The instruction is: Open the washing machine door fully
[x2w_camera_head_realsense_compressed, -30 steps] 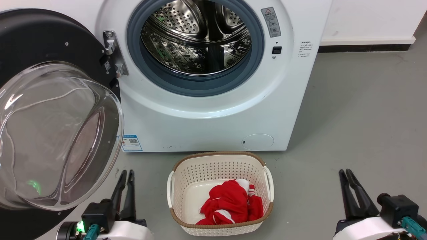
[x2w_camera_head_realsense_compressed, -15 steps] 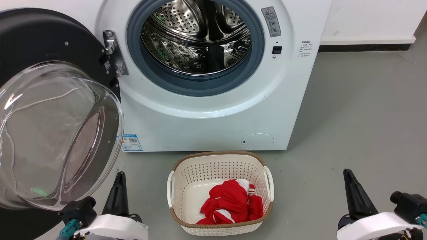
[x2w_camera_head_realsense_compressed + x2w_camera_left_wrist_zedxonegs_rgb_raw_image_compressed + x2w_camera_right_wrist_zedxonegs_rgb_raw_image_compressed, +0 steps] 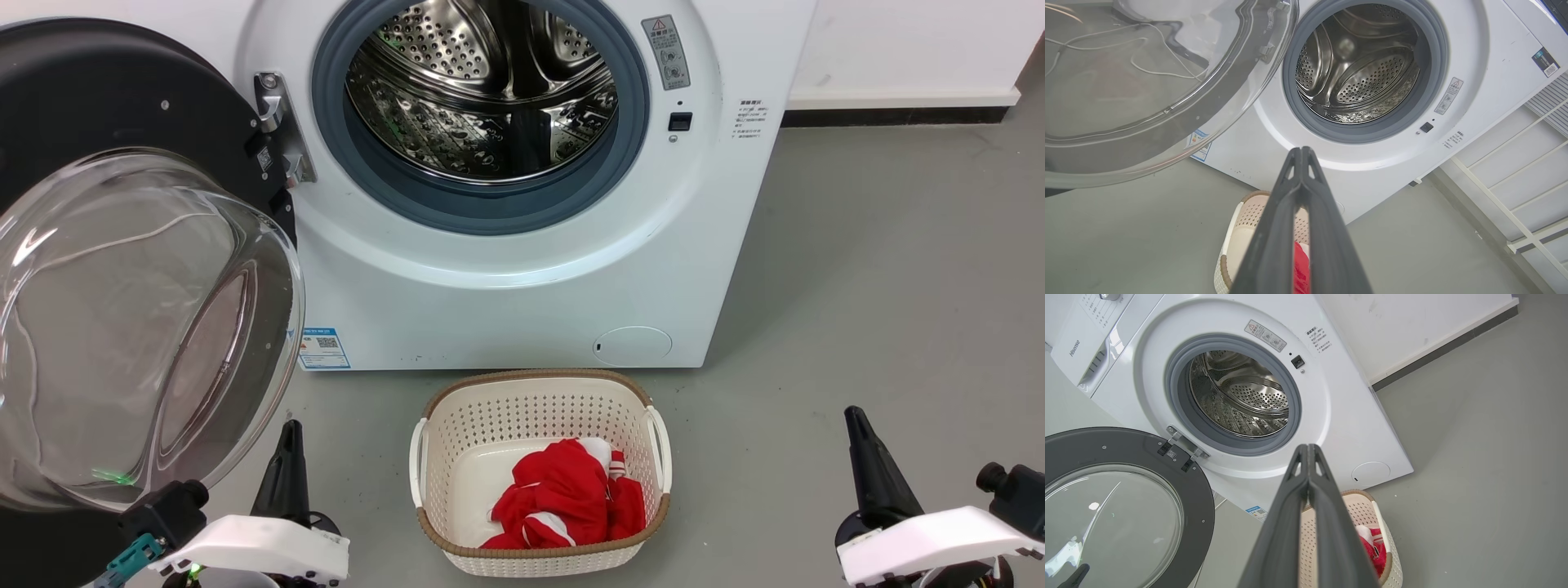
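The washing machine door (image 3: 98,106) is a big round black disc with a bulging clear glass bowl (image 3: 139,327). It hangs swung wide to the left of the white machine (image 3: 506,294) on its metal hinge (image 3: 277,131). The steel drum (image 3: 482,90) lies exposed inside a blue-grey rubber ring. My left gripper (image 3: 290,433) is shut, held well above the floor just right of the glass bowl and apart from it. Its fingers (image 3: 1301,163) meet at the tips in the left wrist view. My right gripper (image 3: 853,416) is shut too, at the lower right, holding nothing. The door (image 3: 1126,465) also appears in the right wrist view.
A cream laundry basket (image 3: 539,392) with a brown rim stands on the grey floor in front of the machine, holding a red and white garment (image 3: 563,498). A white wall with a dark skirting (image 3: 890,114) runs behind on the right. Open floor lies to the right.
Both wrists have rolled, so each gripper now appears edge-on as a single blade, with the white forearm covers on top. Both moved slightly outward. The door has not moved.
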Available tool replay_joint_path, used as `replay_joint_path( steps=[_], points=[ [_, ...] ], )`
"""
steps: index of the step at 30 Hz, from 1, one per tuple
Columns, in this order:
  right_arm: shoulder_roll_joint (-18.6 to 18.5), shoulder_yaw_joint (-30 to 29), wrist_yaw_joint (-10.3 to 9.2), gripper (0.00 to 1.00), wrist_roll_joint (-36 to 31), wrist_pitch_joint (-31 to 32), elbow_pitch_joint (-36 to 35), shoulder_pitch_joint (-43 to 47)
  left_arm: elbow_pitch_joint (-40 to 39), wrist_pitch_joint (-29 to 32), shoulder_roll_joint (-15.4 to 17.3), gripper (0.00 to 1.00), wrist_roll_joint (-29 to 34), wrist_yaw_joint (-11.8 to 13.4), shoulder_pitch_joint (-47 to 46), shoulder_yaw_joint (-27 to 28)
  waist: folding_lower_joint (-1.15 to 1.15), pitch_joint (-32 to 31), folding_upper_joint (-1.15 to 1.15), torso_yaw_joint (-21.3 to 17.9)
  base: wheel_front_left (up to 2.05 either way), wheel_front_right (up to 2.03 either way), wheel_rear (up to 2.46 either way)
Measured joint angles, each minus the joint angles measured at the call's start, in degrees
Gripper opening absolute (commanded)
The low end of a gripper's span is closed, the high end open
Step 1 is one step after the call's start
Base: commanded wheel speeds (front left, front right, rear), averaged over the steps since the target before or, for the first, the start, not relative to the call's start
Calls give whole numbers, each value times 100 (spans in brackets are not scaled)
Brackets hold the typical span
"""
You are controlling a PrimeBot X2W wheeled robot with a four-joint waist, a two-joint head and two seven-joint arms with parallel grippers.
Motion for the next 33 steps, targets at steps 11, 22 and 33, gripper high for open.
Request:
replay_joint_path(
  steps=[11,22,33],
  points=[
    [-22,-24,-1,0,946,107,131,-110,80,219,-16,0,-925,-89,-82,104,0,7,0,10,0,0,0],
    [-37,-68,-1,0,1769,249,242,-229,143,423,-31,0,-1740,-157,-155,180,0,15,0,19,0,0,0],
    [-45,-112,-1,0,2501,368,348,-351,202,604,-41,0,-2473,-229,-242,260,0,22,0,29,0,0,0]
  ],
)
